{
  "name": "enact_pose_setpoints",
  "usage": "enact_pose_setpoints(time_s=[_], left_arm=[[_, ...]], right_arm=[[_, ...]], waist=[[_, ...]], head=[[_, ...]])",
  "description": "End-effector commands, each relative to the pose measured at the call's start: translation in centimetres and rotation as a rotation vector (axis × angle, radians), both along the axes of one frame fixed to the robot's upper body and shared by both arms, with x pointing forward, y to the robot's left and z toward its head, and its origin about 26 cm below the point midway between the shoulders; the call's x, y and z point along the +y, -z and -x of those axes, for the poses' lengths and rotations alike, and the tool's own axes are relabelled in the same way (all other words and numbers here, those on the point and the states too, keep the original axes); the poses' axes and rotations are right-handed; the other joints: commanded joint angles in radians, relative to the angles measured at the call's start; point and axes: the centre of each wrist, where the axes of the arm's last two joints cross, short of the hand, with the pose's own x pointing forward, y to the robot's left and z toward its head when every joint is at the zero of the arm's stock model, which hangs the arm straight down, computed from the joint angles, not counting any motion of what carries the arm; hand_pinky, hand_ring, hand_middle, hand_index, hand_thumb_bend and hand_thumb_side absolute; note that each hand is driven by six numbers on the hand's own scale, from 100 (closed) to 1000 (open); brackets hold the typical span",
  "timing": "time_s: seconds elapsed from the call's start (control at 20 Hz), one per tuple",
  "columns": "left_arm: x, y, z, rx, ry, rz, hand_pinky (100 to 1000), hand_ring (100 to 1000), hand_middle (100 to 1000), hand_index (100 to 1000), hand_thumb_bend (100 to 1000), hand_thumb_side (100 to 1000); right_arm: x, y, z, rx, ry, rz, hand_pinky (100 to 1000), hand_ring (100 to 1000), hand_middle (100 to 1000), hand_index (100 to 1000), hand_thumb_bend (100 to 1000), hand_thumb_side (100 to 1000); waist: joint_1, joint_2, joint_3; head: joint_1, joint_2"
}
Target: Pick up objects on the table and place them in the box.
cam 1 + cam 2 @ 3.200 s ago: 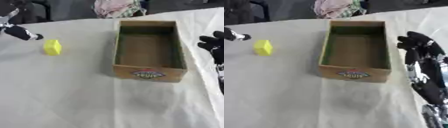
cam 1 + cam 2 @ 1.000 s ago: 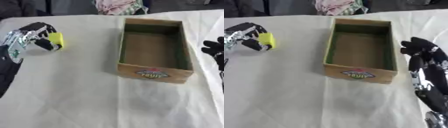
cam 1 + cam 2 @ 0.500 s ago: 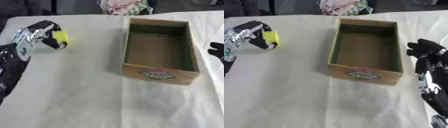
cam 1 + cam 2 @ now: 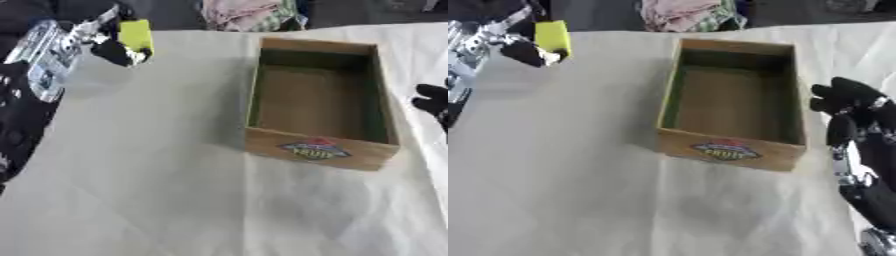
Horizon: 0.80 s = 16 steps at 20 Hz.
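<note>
A small yellow block [image 4: 136, 34] hangs above the table at the upper left, with my left hand [image 4: 105, 44] shut on it. The block's shadow lies on the cloth below it. The open cardboard box [image 4: 317, 101] stands right of centre with nothing inside it, a printed label on its near wall. My right hand [image 4: 852, 116] rests open at the right edge, fingers up, just beside the box's right wall and not touching it.
A white cloth [image 4: 157, 190] covers the table. A pink and green bundle of fabric [image 4: 249, 12] lies beyond the far edge, behind the box. My left arm [image 4: 26, 90] runs down the left side of the view.
My left hand closed round the yellow block and has lifted it off the cloth, upward and slightly toward the box. The camera has tilted, shifting the whole picture. The right hand stays put.
</note>
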Motion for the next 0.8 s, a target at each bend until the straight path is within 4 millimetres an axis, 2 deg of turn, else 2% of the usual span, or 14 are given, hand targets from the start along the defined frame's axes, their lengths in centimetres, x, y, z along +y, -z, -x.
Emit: enact_pose_setpoints(time_s=[0.05,0.2,0.4,0.55,0.8], left_arm=[[-5.0,-2.1,1.1,-0.08,0.154,-0.037,562,483,434,607,223,352],[-9.3,-2.0,1.3,-0.076,0.272,-0.077,571,487,440,610,228,360],[-13.7,-0.1,0.9,-0.024,0.368,-0.141,581,499,454,617,240,377],[-15.5,1.9,0.0,0.004,0.358,-0.162,589,506,463,625,263,381],[-16.6,4.8,-1.2,-0.027,0.299,-0.16,611,547,510,658,309,398]], right_arm=[[0.1,-0.7,0.2,-0.026,-0.027,0.004,829,838,595,834,100,470],[0.4,-0.8,0.2,-0.027,-0.048,0.004,829,838,595,834,100,470],[0.9,-0.9,0.2,-0.03,-0.083,0.003,829,838,596,834,100,470],[1.2,-1.1,0.2,-0.034,-0.107,0.002,829,839,596,835,100,470],[1.4,-1.3,0.1,-0.037,-0.125,0.001,829,839,596,835,100,475]], waist=[[-0.004,-0.025,-0.004],[-0.006,-0.028,-0.013],[-0.008,-0.026,-0.04],[-0.005,-0.023,-0.063],[-0.001,-0.02,-0.084]], head=[[0.008,0.001],[0.02,0.004],[0.034,0.0],[0.045,-0.005],[0.044,-0.011]])
